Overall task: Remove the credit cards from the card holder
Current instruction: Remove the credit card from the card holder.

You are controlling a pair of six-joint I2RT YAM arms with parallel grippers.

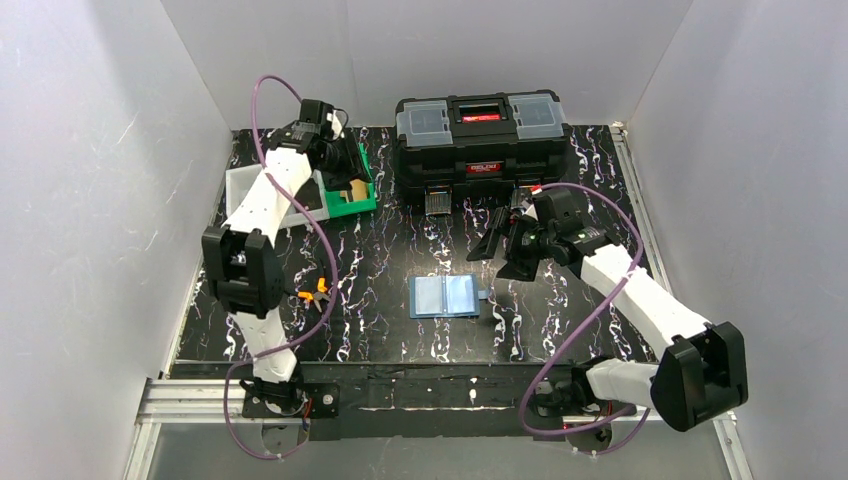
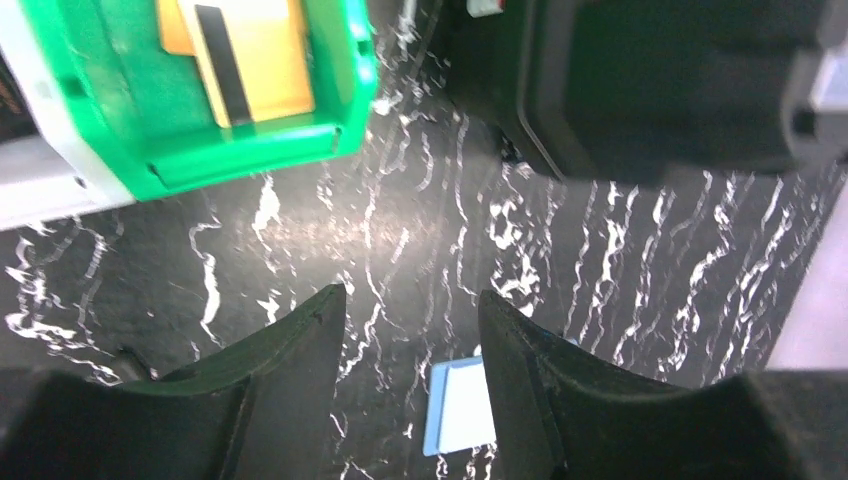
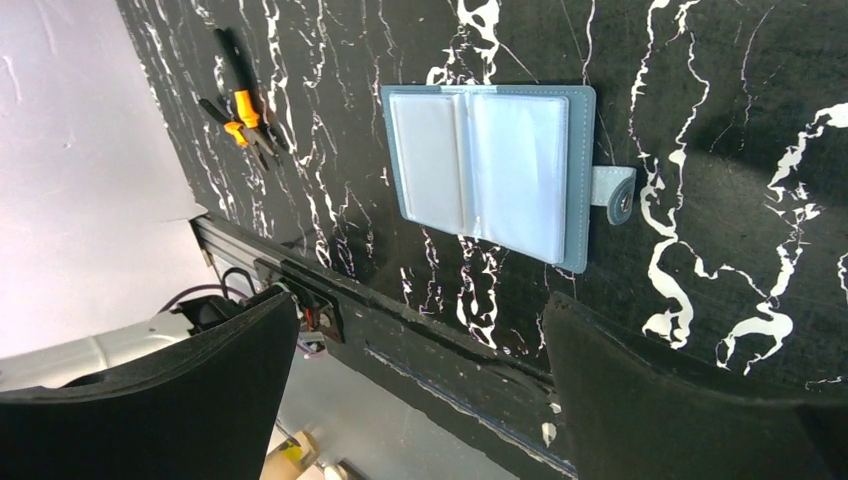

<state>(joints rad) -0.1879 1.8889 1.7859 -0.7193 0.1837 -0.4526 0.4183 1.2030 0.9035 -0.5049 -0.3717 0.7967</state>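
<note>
The card holder (image 1: 445,297) lies open and flat at the table's middle, with pale blue inner panels up and a snap tab on its right. In the right wrist view (image 3: 490,175) its panels show no card. It is partly seen in the left wrist view (image 2: 455,405). An orange-tan card (image 2: 250,50) with a black stripe lies in the green bin (image 2: 250,145). I cannot make out the dark card. My left gripper (image 1: 345,160) is open and empty above the bin, its fingertips (image 2: 325,305) apart. My right gripper (image 1: 500,245) is open and empty, above and right of the holder.
A big black toolbox (image 1: 478,135) stands at the back middle. The green bin (image 1: 365,195) and a white tray (image 1: 240,190) sit at the back left. Orange-handled pliers (image 1: 315,292) lie left of the holder. White walls enclose the table.
</note>
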